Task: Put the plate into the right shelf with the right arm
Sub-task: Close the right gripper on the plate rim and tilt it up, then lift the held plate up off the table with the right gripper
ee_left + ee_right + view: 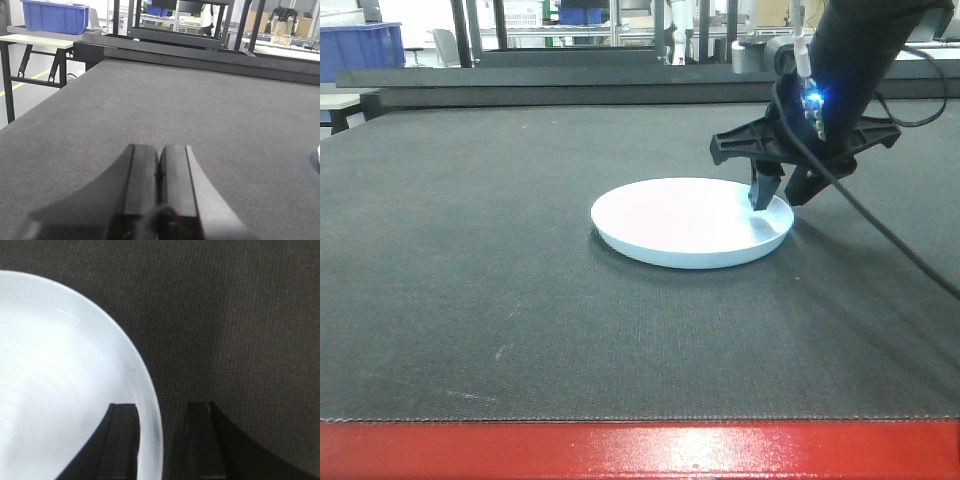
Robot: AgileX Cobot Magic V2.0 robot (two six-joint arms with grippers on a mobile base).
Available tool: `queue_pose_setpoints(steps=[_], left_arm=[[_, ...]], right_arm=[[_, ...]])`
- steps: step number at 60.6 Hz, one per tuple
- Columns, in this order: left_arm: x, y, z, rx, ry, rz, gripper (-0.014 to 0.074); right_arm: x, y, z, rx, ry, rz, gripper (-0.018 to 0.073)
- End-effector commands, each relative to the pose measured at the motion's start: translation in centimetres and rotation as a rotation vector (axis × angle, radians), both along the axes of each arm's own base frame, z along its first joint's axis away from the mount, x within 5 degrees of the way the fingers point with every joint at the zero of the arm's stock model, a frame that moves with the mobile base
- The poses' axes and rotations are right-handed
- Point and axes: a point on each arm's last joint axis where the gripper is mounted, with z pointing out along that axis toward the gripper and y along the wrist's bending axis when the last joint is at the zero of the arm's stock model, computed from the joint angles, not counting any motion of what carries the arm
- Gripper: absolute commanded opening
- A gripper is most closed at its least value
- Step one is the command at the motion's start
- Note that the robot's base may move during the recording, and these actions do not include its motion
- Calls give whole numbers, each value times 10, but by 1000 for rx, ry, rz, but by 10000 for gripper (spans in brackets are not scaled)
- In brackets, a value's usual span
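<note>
Straddling the plate (680, 225) rim, right gripper (778, 200) spread, clamping nothing. Risks slipping off if closed this shallow.

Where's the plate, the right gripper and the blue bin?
plate (685, 222): front view, middle of its face.
right gripper (778, 199): front view, between its fingertips.
blue bin (54, 17): left wrist view, front wall.
</note>
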Motion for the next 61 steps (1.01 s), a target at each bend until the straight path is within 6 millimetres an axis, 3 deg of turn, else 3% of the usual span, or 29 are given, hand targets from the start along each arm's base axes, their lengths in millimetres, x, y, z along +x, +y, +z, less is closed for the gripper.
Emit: queue_pose_setpoints(steps=[1,12,21,33,44,52,61], left_arm=[[-2,0,9,-8,-99,-5,-47],[-2,0,9,-8,-99,-5,-47],[-2,0,9,-8,-99,-5,-47],[-2,0,9,-8,-99,-5,-47],[-2,0,9,-8,-99,-5,-47],[-2,0,9,-8,-99,-5,-47],[-2,0,9,-8,-99,-5,-47]], right_arm=[[5,5,30,32,-127,26,340],[6,5,25,28,-116,27,290],[6,5,25,29,-117,27,32],[3,4,37,37,-141,27,55],[-7,-7,73,57,-204,6,55],[-22,-22,100,64,-241,-24,55],[-55,-46,121,84,-307,-53,55]])
